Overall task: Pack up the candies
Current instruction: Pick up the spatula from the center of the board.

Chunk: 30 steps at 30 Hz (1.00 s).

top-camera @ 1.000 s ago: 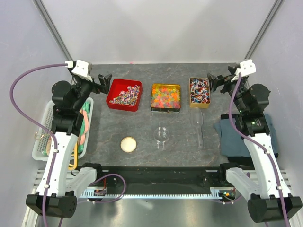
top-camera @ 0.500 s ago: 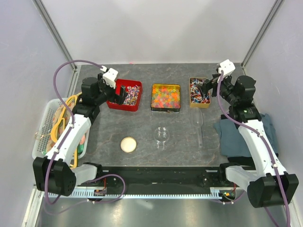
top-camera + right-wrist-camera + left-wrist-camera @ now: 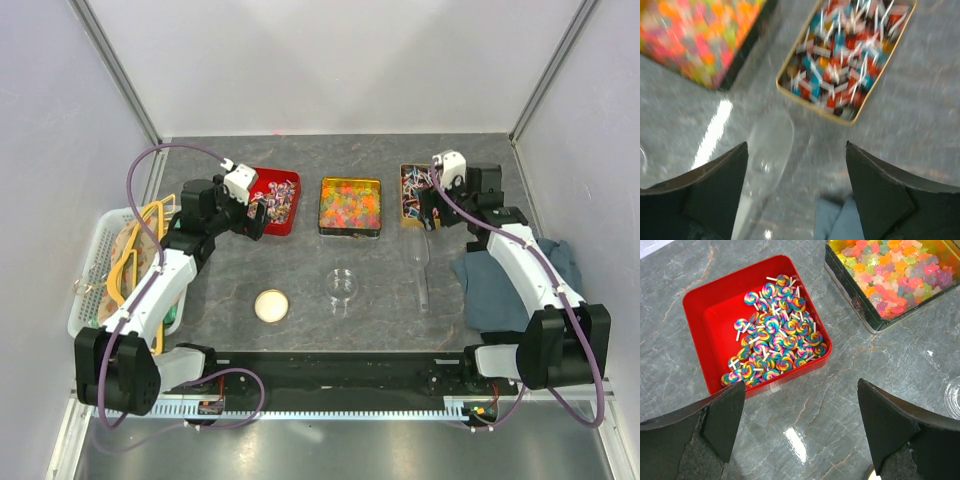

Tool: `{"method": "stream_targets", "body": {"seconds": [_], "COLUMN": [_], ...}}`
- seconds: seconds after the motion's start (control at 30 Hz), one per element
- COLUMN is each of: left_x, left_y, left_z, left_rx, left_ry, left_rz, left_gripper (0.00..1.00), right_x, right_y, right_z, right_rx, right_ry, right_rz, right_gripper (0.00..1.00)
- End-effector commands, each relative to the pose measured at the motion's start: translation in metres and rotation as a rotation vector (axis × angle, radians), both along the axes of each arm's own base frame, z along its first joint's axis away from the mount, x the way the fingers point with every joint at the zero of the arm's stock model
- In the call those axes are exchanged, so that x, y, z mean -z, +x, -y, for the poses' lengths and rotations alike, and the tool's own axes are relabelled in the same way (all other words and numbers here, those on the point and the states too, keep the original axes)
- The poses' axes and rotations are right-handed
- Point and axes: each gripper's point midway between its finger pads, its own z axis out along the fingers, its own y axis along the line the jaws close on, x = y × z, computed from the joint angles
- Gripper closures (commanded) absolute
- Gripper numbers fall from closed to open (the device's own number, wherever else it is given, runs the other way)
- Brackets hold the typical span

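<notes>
The candies (image 3: 420,190) are small red, blue and orange lollipops on white sticks, heaped in a gold tin at the back right; they also show in the right wrist view (image 3: 850,50). My right gripper (image 3: 429,213) is open and empty, above the near edge of that tin and the bowl of a clear plastic scoop (image 3: 767,145). It shows open in its own wrist view (image 3: 796,155). My left gripper (image 3: 256,216) is open and empty, just in front of a red tray of swirl lollipops (image 3: 775,345), over bare table (image 3: 800,410).
A dark tin of gummy bears (image 3: 350,205) sits between the two trays. A clear round cup (image 3: 342,284) and a cream lid (image 3: 271,305) lie mid-table. The scoop (image 3: 422,268) lies at the right, a blue cloth (image 3: 500,285) beyond it. A white basket (image 3: 88,300) stands at the left edge.
Both arms have swung inward and down. The left gripper came to the red tray's near side. The right gripper came over the gold tin's near edge. Both stay open.
</notes>
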Motion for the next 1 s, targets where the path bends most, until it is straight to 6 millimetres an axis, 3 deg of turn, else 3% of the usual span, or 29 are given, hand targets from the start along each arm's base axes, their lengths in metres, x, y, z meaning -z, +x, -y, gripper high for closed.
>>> {"method": "stream_targets", "body": {"seconds": [0.0, 0.17, 0.33, 0.73, 0.97], "left_x": [-0.034, -0.049, -0.060, -0.073, -0.076], "left_y": [0.006, 0.004, -0.005, -0.014, -0.016], "left_z": [-0.001, -0.004, -0.006, -0.006, -0.005], "left_rx": [0.009, -0.003, -0.006, 0.000, 0.010], "left_ry": [0.015, 0.015, 0.008, 0.000, -0.004], "left_rz": [0.134, 0.160, 0.186, 0.205, 0.206], "left_gripper": [0.00, 0.00, 0.00, 0.00, 0.00], "right_x": [0.024, 0.049, 0.074, 0.118, 0.131], "right_y": [-0.030, -0.052, -0.050, -0.056, -0.052], "right_z": [0.008, 0.000, 0.010, 0.010, 0.007], "right_rx": [-0.005, -0.057, -0.002, 0.018, 0.013], "right_ry": [-0.089, -0.140, -0.181, -0.181, -0.183], "right_rz": [-0.105, -0.221, -0.292, -0.407, -0.434], "right_gripper": [0.16, 0.19, 0.29, 0.39, 0.49]}}
